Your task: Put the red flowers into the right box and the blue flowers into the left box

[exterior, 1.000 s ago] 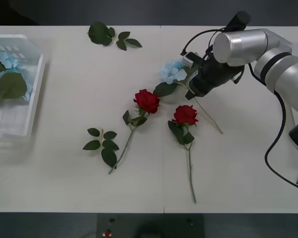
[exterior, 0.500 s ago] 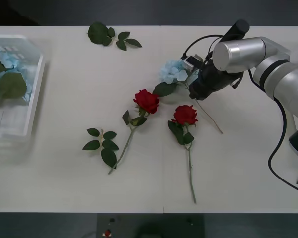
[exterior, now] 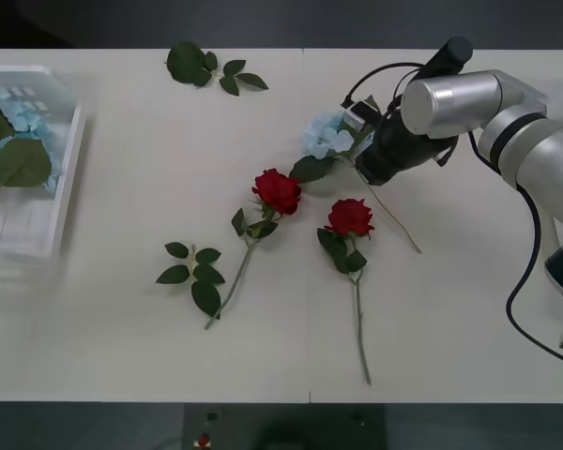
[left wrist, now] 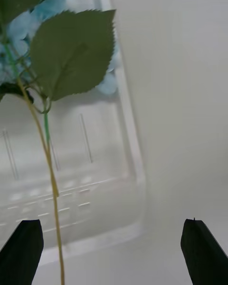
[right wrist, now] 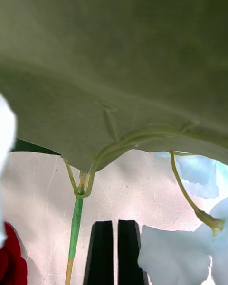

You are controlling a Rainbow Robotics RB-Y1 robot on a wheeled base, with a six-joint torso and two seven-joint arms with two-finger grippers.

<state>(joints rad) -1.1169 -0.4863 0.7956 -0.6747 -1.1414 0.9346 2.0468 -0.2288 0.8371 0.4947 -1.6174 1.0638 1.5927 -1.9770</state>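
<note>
Fingers of the right gripper [exterior: 364,161] are closed beside the fluffy pale-blue flower [exterior: 326,136], with its thin stem outside them.

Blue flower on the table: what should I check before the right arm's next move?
1. Right end effector at the blue flower: ok, it sits right beside the bloom.
2. Stem between the fingers: not ok, the fingers are shut together and the stem lies beside them.
3. Left box has room: ok, two boxed flowers lie at its far end.
4. Left end effector out of the way: ok for now, open above the left box.
5. Roses free of the blue flower's leaf: cannot tell, the nearer one lies close to it.
</note>
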